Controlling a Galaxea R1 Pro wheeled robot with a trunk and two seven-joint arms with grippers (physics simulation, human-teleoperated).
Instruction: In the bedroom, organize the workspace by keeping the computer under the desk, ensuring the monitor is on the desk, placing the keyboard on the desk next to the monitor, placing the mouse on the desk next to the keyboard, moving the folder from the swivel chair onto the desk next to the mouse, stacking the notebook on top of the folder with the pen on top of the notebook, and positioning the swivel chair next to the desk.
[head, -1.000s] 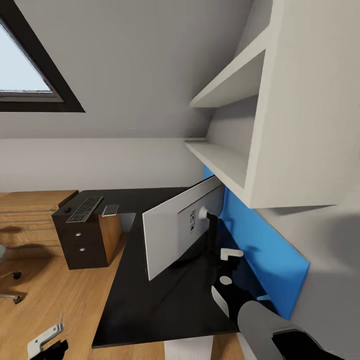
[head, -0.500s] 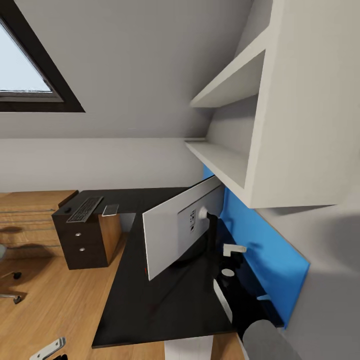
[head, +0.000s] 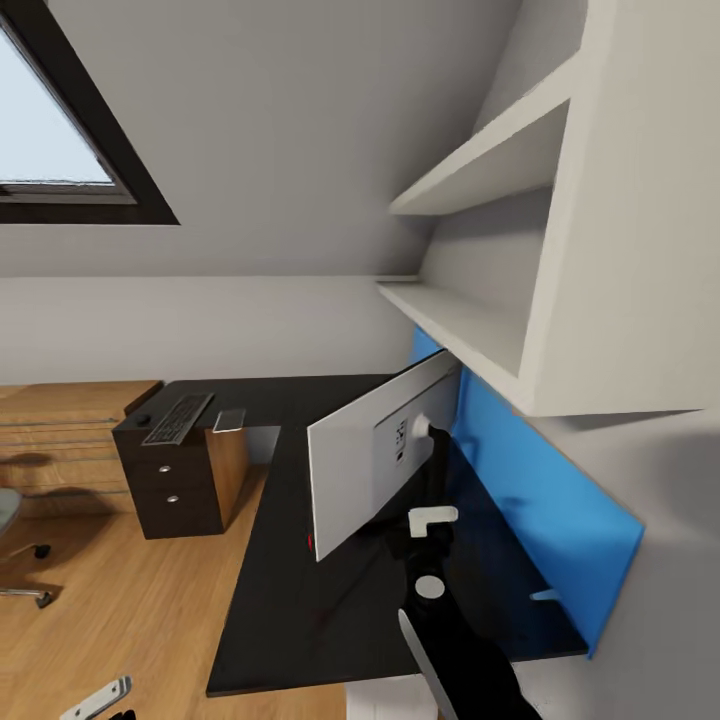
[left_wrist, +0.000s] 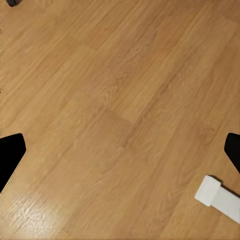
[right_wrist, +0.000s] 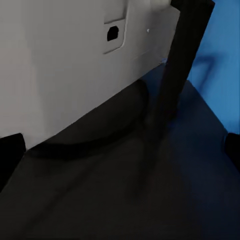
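Monitor (head: 365, 460): head view, standing on the desk (head: 300, 590), white back turned toward the camera, small red object on the desk just beyond its lower corner; slim black stand behind it.
Writing: port markings on the monitor's back too small to read; no brand legible.
Keyboard (head: 177, 418): head view, lying on the far wing of the desk above the drawer unit (head: 175, 485) with silver knobs; a small grey notebook (head: 229, 420) just beside it.
Blue wall panel (head: 530, 490): behind the desk, under white shelves (head: 470, 330).
Right gripper (head: 432, 535): head view, over the desk just behind the monitor's stand; jaws parted, nothing between them.
Left wrist view: light wood floor (left_wrist: 120, 100); dark fingertips (left_wrist: 9, 152) at both edges, spread wide, empty.
Right wrist view: monitor's white back with a port panel, black stand pole (right_wrist: 182, 55), round base on the black desk top, blue panel beyond; fingertips (right_wrist: 10, 150) apart at the edges.
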